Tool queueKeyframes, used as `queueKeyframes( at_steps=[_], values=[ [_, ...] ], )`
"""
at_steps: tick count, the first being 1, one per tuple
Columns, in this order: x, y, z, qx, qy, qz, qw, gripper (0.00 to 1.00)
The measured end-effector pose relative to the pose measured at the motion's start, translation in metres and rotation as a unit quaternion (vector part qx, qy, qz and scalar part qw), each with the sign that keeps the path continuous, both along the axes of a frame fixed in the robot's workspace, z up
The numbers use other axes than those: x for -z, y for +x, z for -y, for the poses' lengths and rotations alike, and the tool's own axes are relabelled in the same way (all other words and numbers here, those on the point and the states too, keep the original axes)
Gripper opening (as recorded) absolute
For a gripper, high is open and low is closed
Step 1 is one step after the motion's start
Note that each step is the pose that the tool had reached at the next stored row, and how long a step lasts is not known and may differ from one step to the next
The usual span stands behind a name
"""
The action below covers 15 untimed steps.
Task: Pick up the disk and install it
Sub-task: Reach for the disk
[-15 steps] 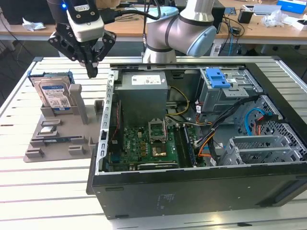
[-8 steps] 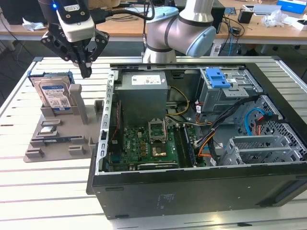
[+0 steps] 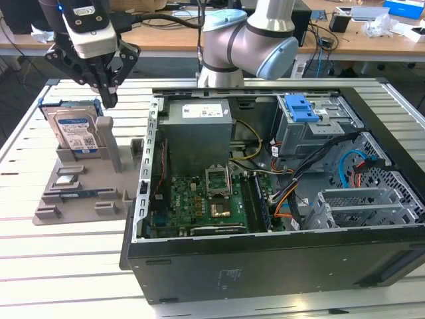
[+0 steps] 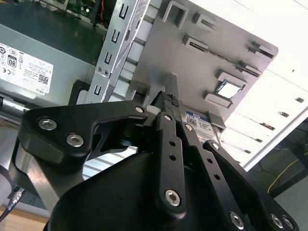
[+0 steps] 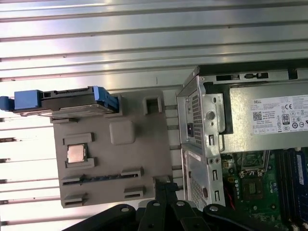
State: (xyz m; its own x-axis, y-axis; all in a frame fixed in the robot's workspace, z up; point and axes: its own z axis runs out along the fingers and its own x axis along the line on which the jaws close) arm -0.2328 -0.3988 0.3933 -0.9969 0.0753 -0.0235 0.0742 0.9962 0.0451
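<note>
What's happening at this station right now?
A robot arm is working on getting the disk into the open computer case. The disk has not been picked up: it stands on edge in the grey fixture on the slatted table, at the exterior view's left of the case. The gripper hangs just above the fixture, beside the disk's top corner. Its fingers look shut on nothing and, as far as I can see, are not touching the disk.
</note>
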Motion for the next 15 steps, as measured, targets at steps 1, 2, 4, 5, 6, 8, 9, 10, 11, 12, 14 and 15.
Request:
queueKeyframes(
  at_steps=[1,2,4,5,6,8,9,10,11,12,14,15],
  values=[
    [0.0,-0.002,0.0,0.0,0.0,0.0,1.0,0.11],
    [0.0,-0.004,0.0,0.0,0.0,0.0,1.0,0.11],
    [0.0,-0.008,0.0,0.0,0.0,0.0,1.0,0.11],
    [0.0,-0.01,0.0,0.0,0.0,0.0,1.0,0.11],
    [0.0,-0.011,0.0,0.0,0.0,0.0,1.0,0.11],
    [-0.0001,-0.015,0.0,0.0,0.0,-0.0001,1.0,0.11],
    [0.0,-0.017,0.0,0.0,0.0,0.0,1.0,0.11],
    [0.0,-0.017,0.0,0.0,0.0,0.0,1.0,0.11],
    [0.0,-0.019,0.0,0.0,0.0,0.0,1.0,0.11],
    [0.0,-0.02,0.0,0.0,0.0,0.0,1.0,0.11],
    [0.0,-0.023,0.0,0.0,0.0,0.0,1.0,0.11],
    [0.0,-0.025,0.0,0.0,0.0,0.0,1.0,0.11]
  ],
)
